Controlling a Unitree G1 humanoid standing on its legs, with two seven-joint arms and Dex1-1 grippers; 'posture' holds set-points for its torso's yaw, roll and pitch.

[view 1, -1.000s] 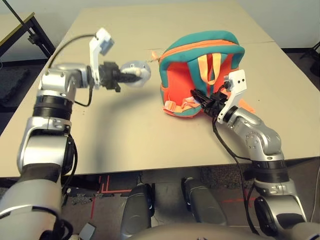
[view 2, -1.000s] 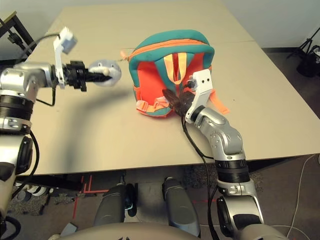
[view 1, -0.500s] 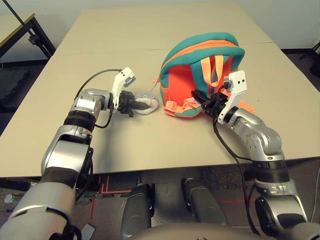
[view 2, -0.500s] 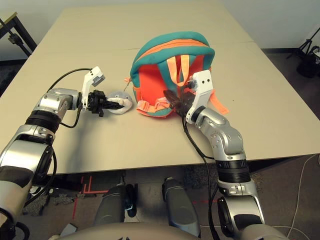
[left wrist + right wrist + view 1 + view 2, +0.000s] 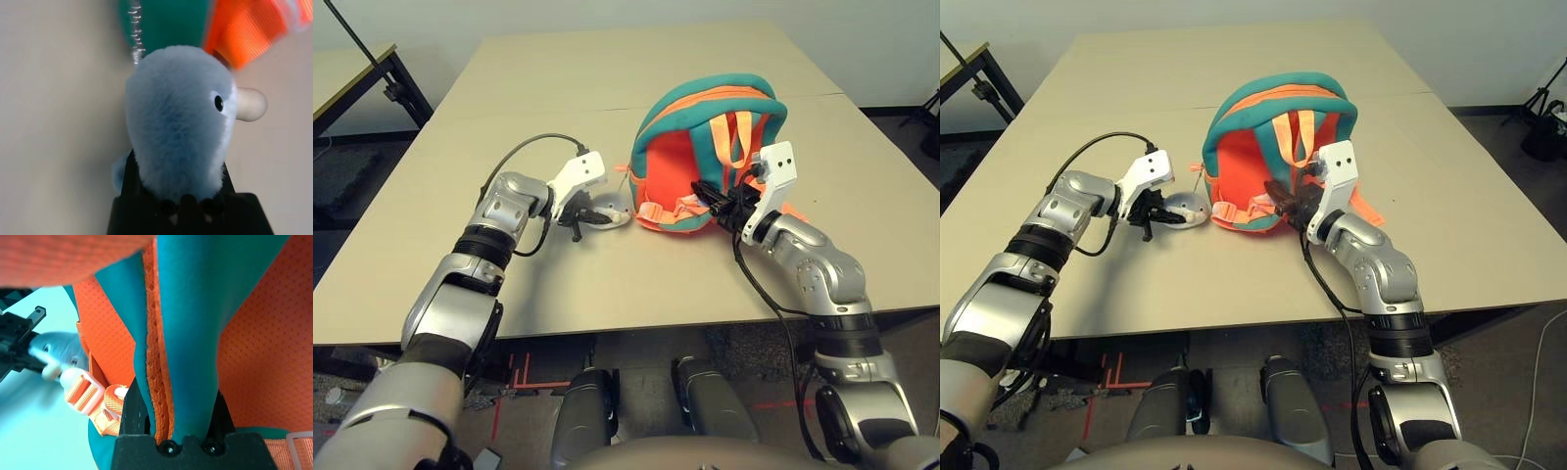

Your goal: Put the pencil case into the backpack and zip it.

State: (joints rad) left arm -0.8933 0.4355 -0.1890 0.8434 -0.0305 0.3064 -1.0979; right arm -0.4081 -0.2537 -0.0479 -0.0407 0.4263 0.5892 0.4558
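Backpack (image 5: 710, 157): teal and orange, standing on the table (image 5: 558, 108), strap side toward the robot, between the two arms.
Pencil case: not visible in any view; likely already inside the pack, but I cannot confirm.
Left gripper (image 5: 590, 213): fingers pinched on the grey-and-white plush charm (image 5: 178, 122), low at table level just beside the pack's left lower corner. A short spring chain (image 5: 134, 29) runs from charm to teal fabric.
Right gripper (image 5: 710, 203): fingers pressed together on a teal strap with orange mesh lining (image 5: 171, 357), at the pack's front lower face.
Key relation: pack lies right of the left gripper and directly ahead of the right one; only the right one touches it.
Judgement: zipper track arcs over the top, and the pull via the charm has already come down the pack's left side while the right holds firm.
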